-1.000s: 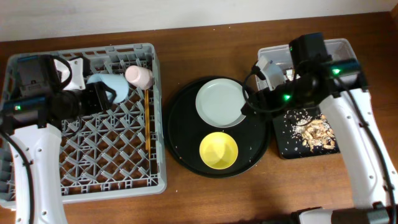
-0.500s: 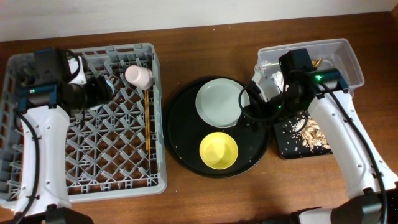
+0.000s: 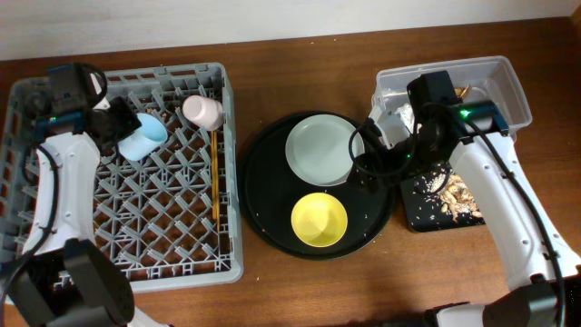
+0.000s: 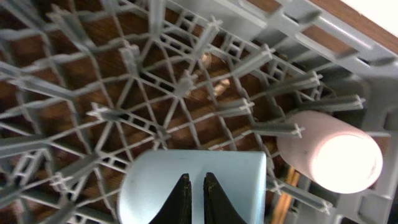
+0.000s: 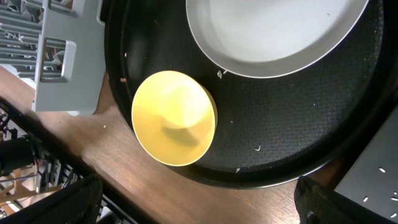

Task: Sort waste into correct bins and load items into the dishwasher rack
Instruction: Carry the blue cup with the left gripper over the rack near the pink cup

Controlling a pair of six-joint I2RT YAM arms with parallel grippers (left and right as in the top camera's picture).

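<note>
Where the grey dishwasher rack (image 3: 136,236) sits, the round black tray (image 3: 259,195) lies just to its right, with the clear tub (image 3: 508,77) and black rectangular tray (image 3: 418,204) beyond that, well apart from the rack. The white plate (image 3: 318,150) and yellow bowl (image 3: 319,220) rest on the round tray. Inside the rack's far end lie the light-blue cup (image 3: 141,138) and pink cup (image 3: 202,111), chopsticks (image 3: 214,173) along its right side. The left gripper (image 4: 194,190) hovers over the blue cup, fingers pressed nearly together; the right gripper (image 5: 199,193), fingers spread wide, hangs right of the rack over the round tray.

In the rack (image 4: 186,81), a cup (image 4: 239,183) lay just ahead of the left claw (image 4: 196,177), a second cup (image 4: 329,155) off to the claw's right.
</note>
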